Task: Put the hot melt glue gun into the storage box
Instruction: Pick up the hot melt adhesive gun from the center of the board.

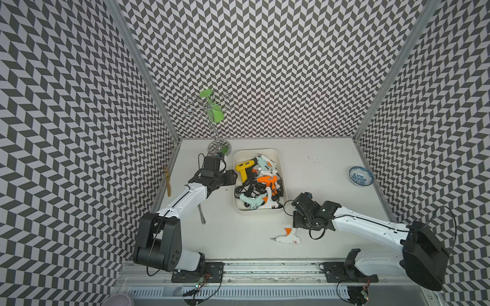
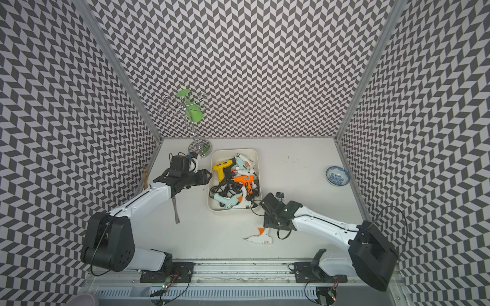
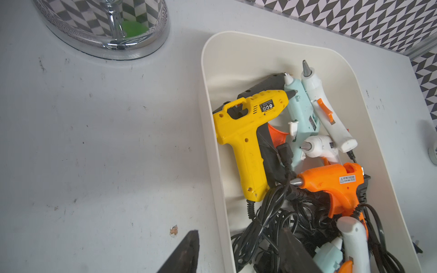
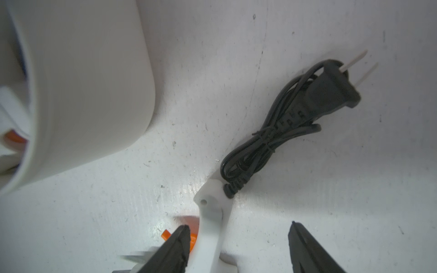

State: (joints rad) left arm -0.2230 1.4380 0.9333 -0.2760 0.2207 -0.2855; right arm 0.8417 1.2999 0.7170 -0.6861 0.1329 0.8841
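1. The hot melt glue gun [image 1: 287, 237], white with an orange trigger, lies on its side on the table [image 1: 331, 169]. It is outside the storage box [image 1: 235, 190], apart from it and on the robot's side. Both top views show its metal nozzle pointing toward the left arm's side.
2. Only the right wrist view shows the gun's black cord [image 4: 283, 132], bundled and tied, with a two-pin plug lying flat on the table.
3. The right claw [image 4: 237, 232] is released. Its jaws stand wide over the gun's handle, which sits just beside one finger [image 4: 179, 245]. I cannot tell whether they touch.
4. The left wrist view shows the box's contents closely. A yellow gun [image 3: 246, 132], an orange gun [image 3: 335, 186], and pale blue and white guns lie on tangled black cords.
5. The left claw [image 3: 238, 238] is released and grasps nothing. One finger is over bare table and the other over the cords, so it straddles the box wall.
6. A blue-patterned bowl [image 1: 360, 176] sits well apart, while a chrome stand [image 1: 218, 147] stands near the box's far corner.
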